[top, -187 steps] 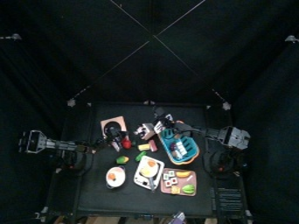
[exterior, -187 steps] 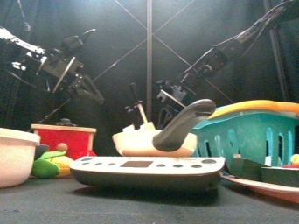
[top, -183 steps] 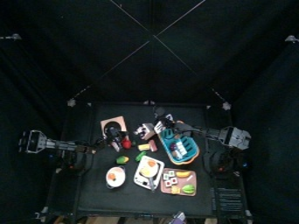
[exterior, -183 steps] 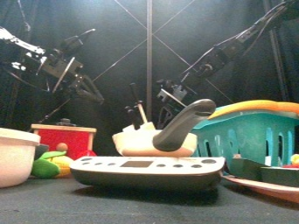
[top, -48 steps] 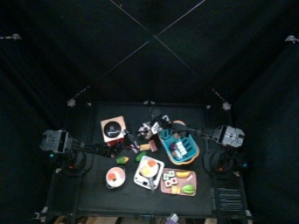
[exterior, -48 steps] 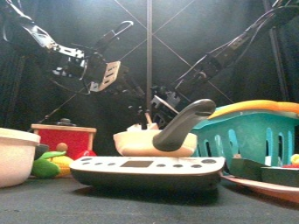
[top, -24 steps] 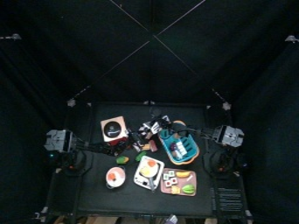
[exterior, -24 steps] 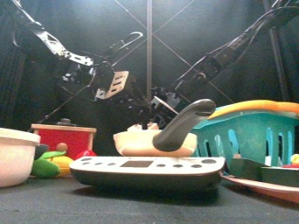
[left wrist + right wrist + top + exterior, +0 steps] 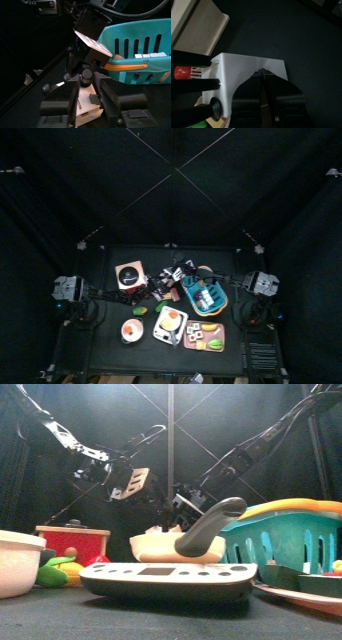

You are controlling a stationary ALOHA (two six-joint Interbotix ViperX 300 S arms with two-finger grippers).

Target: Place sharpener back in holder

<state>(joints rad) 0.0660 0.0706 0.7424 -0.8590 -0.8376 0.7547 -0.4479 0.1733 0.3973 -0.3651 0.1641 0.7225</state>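
The white holder [image 9: 171, 545] stands mid-table behind the toy stove, also seen in the top view [image 9: 170, 279]. In the left wrist view the sharpener [image 9: 86, 76], a slim black handle with a knob, stands upright in the holder [image 9: 84, 101]. My left gripper [image 9: 87, 84] is open, one jaw on either side of that handle and clear of it. From the front, the left gripper [image 9: 130, 484] hangs above and left of the holder. My right gripper [image 9: 264, 82] is shut on the holder's white wall [image 9: 250, 67], and from the front it [image 9: 181, 504] sits just above the holder.
A thick black handle [image 9: 214, 522] leans up from a frying pan. A teal basket [image 9: 287, 534] stands to the right, a red box [image 9: 74, 542] to the left, a flat toy stove in front. A bowl [image 9: 16, 562] and a tray [image 9: 205, 337] sit near the front edge.
Over the last second my left gripper came down and right toward the holder, then its jaws spread apart. The right arm has not moved.
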